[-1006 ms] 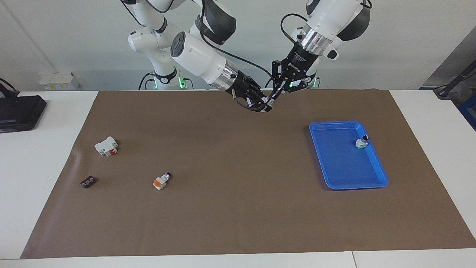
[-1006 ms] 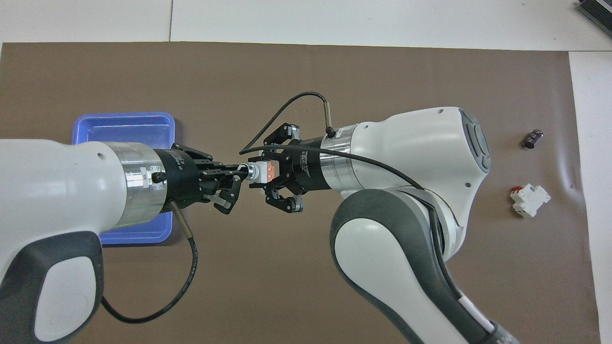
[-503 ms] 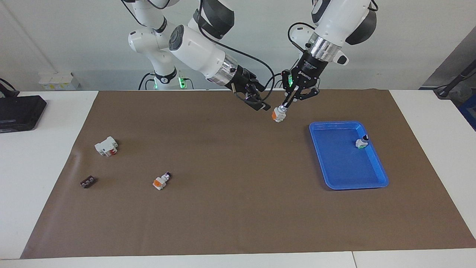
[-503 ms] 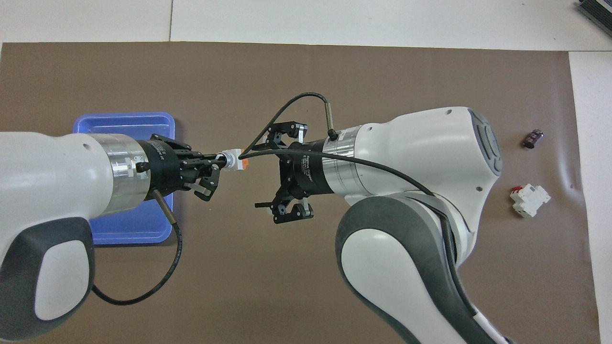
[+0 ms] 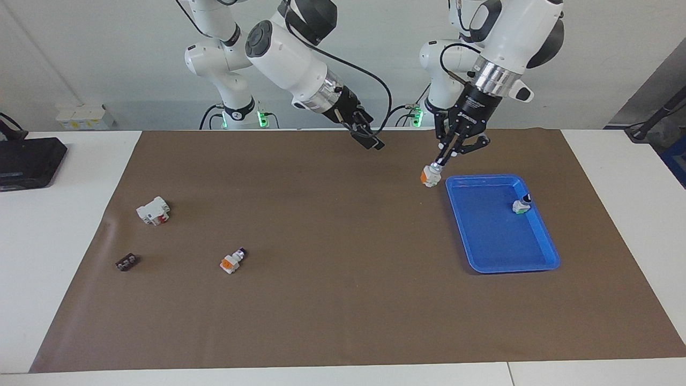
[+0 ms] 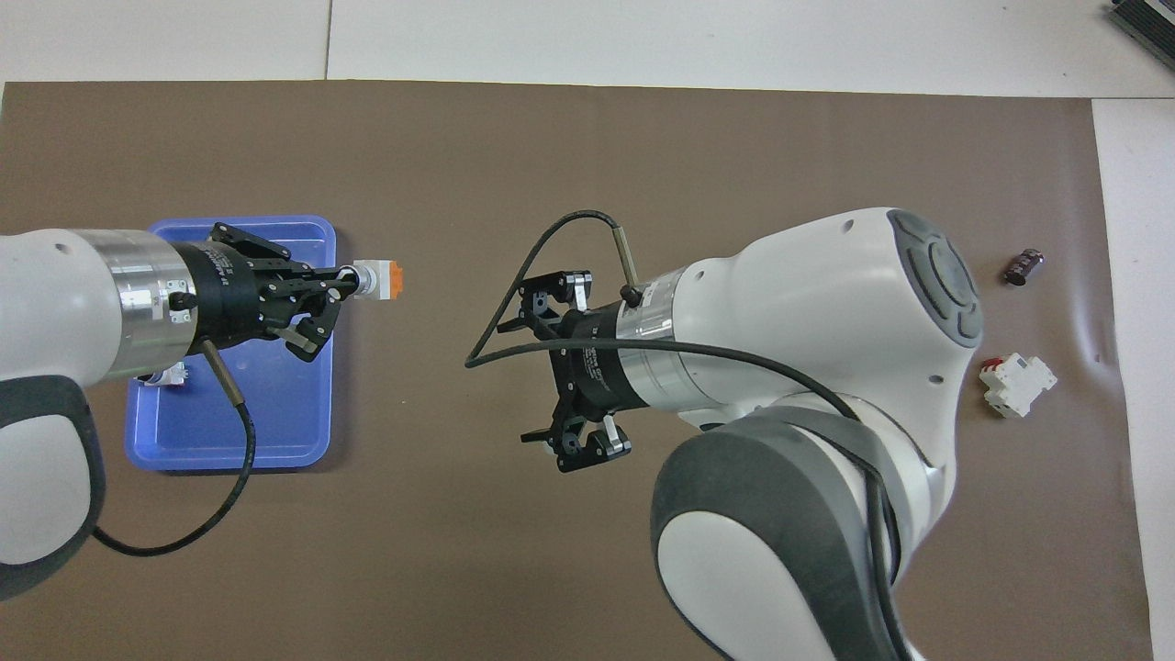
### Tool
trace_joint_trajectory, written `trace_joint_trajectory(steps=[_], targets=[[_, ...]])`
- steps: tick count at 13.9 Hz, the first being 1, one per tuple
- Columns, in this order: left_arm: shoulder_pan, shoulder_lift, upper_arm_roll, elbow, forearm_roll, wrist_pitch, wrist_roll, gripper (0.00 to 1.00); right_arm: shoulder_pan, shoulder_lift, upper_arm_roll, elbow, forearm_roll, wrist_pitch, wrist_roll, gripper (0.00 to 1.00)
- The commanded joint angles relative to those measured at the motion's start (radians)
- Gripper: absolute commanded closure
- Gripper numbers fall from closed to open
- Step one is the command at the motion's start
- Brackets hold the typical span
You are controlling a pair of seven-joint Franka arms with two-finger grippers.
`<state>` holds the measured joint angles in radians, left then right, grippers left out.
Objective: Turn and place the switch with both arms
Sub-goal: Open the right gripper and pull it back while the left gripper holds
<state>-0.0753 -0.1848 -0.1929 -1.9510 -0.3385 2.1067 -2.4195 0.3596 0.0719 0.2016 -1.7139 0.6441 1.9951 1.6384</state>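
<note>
My left gripper [image 5: 440, 162] is pinched tight on the switch [image 5: 430, 176], gripping its black tip so the white body and orange end hang below the fingers. It's up in the air over the brown mat [image 5: 343, 300], just beside the blue tray [image 5: 541, 264] at the rim edge toward the right arm's end. A second ago both grippers met at this switch over the middle of the mat; now the left one carries it alone and has swung toward the tray.

My right gripper [image 5: 371, 140] is spread wide, holding nothing, and has pulled back up toward the robots' edge of the mat. Plenty of bare mat lies between the two arms now.

Inside the tray, against the rim at the left arm's end, sits a white-and-green switch [image 5: 521, 205]; most of the glossy tray floor is free. The tray has rounded corners and a raised lip.

Toward the right arm's end nothing has moved: the second orange switch [image 5: 232, 261] lies on its side, the white block with red part [image 5: 153, 210] nearer the robots, a small dark component [image 5: 126, 262] near the mat's edge. The mat looks matte, slightly creased there.
</note>
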Motion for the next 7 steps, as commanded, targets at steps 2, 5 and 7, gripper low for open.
trace_joint_trajectory(steps=[2, 5, 7], targets=[[0.072, -0.027, -0.005, -0.08, 0.027, 0.027, 0.302, 1.0, -0.024, -0.073, 0.002, -0.015, -0.147, -0.165, -0.193, 0.0], [0.126, -0.024, -0.007, -0.132, 0.056, 0.079, 0.55, 1.0, -0.06, -0.095, -0.002, -0.015, -0.271, -0.213, -0.378, 0.0], [0.175, -0.015, -0.007, -0.149, 0.065, 0.096, 0.737, 1.0, -0.073, -0.093, -0.002, -0.015, -0.386, -0.19, -0.539, 0.0]])
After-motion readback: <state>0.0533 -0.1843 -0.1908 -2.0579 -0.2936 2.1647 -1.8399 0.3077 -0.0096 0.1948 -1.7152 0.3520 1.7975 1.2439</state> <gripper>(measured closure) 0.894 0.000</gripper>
